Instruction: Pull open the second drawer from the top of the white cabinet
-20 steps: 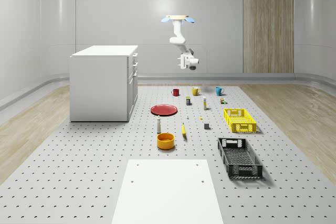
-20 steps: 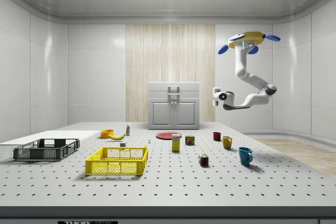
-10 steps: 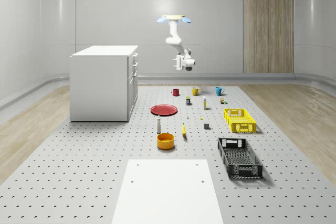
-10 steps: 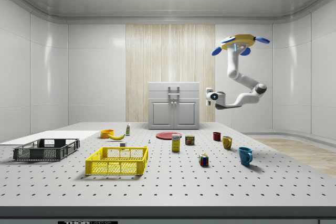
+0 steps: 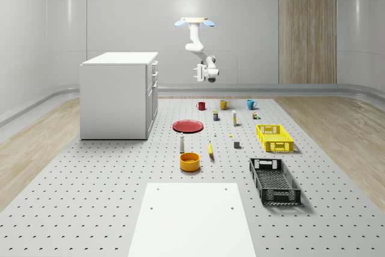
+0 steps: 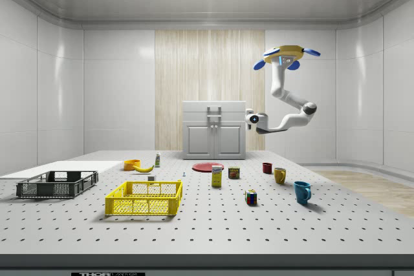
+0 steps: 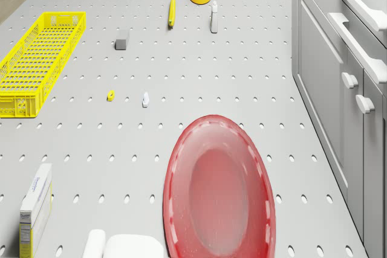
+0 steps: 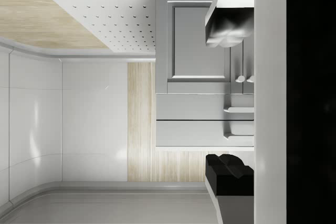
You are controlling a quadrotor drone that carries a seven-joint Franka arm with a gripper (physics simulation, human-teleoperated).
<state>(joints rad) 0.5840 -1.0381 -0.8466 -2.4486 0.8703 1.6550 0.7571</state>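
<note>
White cabinet (image 5: pixel 120 94) stands at the whole-scene view's left on the perforated desk (image 5: pixel 90 173), both drawers shut flush, doors below shut. Second drawer from the top (image 6: pixel 214 118) is closed; its bar handle (image 7: pixel 363 43) is untouched.

Drone (image 5: pixel 194 21) hovers high above the far part of the desk, to the whole-scene view's right of the cabinet and well apart from it, roughly over the red plate (image 5: pixel 187 126) and mugs. Arm bent down and toward the cabinet front; gripper (image 6: pixel 251 118) at about drawer height in the side view, not touching. Wrist view: jaws apart, holding nothing, cabinet front between the fingertips (image 8: pixel 229 174).

Progress: nothing done beyond approach. Left: close the gap, grasp handle, pull.
</note>
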